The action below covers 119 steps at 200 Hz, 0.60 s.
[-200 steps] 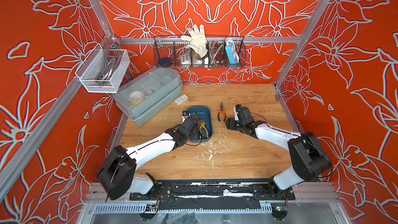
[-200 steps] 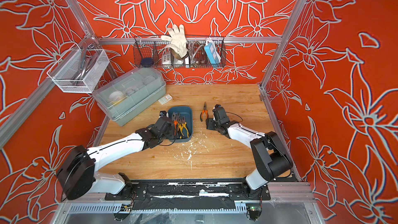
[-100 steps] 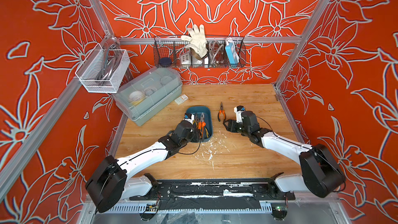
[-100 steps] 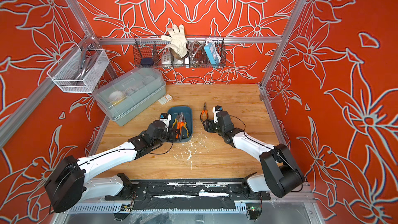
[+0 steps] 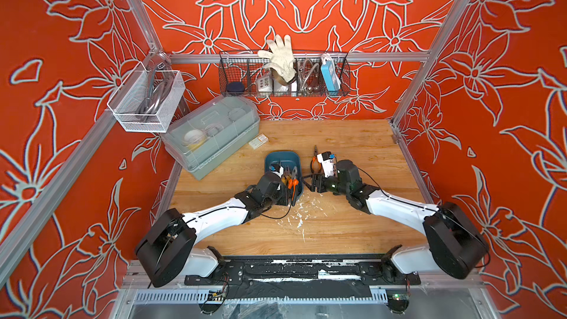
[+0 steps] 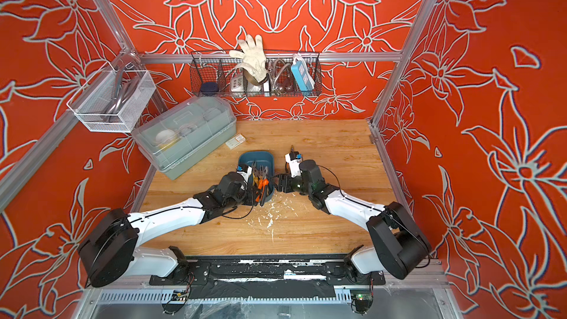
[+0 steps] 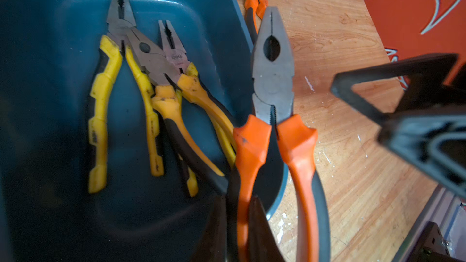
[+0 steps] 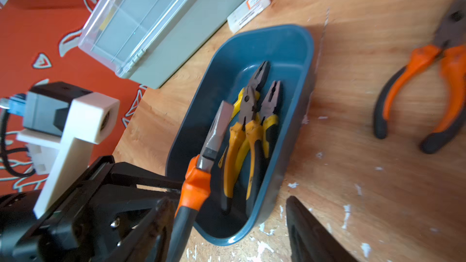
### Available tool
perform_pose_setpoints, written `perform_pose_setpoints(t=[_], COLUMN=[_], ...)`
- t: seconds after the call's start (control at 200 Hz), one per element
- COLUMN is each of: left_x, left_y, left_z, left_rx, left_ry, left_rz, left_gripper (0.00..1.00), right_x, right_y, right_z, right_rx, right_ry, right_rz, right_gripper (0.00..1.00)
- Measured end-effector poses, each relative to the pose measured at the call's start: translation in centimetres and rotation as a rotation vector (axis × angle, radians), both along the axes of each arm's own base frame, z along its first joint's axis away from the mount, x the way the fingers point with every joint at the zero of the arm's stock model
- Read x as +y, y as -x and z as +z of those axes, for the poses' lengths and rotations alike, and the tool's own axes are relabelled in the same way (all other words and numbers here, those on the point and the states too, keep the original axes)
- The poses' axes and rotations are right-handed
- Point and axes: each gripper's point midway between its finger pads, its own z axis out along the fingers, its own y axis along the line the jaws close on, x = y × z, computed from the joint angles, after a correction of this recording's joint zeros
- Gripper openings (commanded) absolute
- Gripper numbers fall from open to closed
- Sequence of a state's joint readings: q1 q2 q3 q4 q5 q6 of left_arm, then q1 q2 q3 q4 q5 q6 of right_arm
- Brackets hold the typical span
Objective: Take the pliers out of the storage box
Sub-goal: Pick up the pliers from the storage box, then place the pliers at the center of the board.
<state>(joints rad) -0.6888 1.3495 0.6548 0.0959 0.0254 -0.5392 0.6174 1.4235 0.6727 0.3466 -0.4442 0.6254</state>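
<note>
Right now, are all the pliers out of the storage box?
No: three yellow-handled pliers lie inside the storage box.

Bright, diffuse light; crisp top views, softer wrist close-ups.

In both top views the orange walls point(image 5: 306, 10) and wooden table point(image 5: 352, 145) are evenly lit from above, with only faint shadows hugging the arms. The metal rails point(image 5: 383, 56) bow toward 9 and 3 o'clock, where the white wall lines pick up coloured fringes. In the left wrist view the blue tub point(image 7: 214, 34) shows a thin white glare streak, the lifted orange pliers point(image 7: 272, 76) are fairly sharp, and the right gripper point(image 7: 358, 112) is a blurred dark shape. In the right wrist view the orange pliers on the table point(image 8: 416, 59) are smeared, and the tub throws a soft shadow on the wood.
</note>
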Motion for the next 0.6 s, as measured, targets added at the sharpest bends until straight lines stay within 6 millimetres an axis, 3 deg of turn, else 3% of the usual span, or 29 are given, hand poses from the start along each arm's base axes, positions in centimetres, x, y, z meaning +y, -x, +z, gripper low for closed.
perform_pose_setpoints(t=[0.155, 0.596], left_x=[-0.5, -0.9], left_y=[0.2, 0.3], left_z=[0.2, 1.0], left_rx=[-0.008, -0.031], left_ry=[0.007, 0.024], left_rz=[-0.016, -0.026], left_gripper=[0.00, 0.00], right_x=[1.2, 3.7], right_y=[0.4, 1.1], right_z=[-0.6, -1.5], right_rx=[0.037, 0.090], right_ry=[-0.024, -0.055], right_rz=[0.049, 0.130], right_gripper=[0.72, 0.51])
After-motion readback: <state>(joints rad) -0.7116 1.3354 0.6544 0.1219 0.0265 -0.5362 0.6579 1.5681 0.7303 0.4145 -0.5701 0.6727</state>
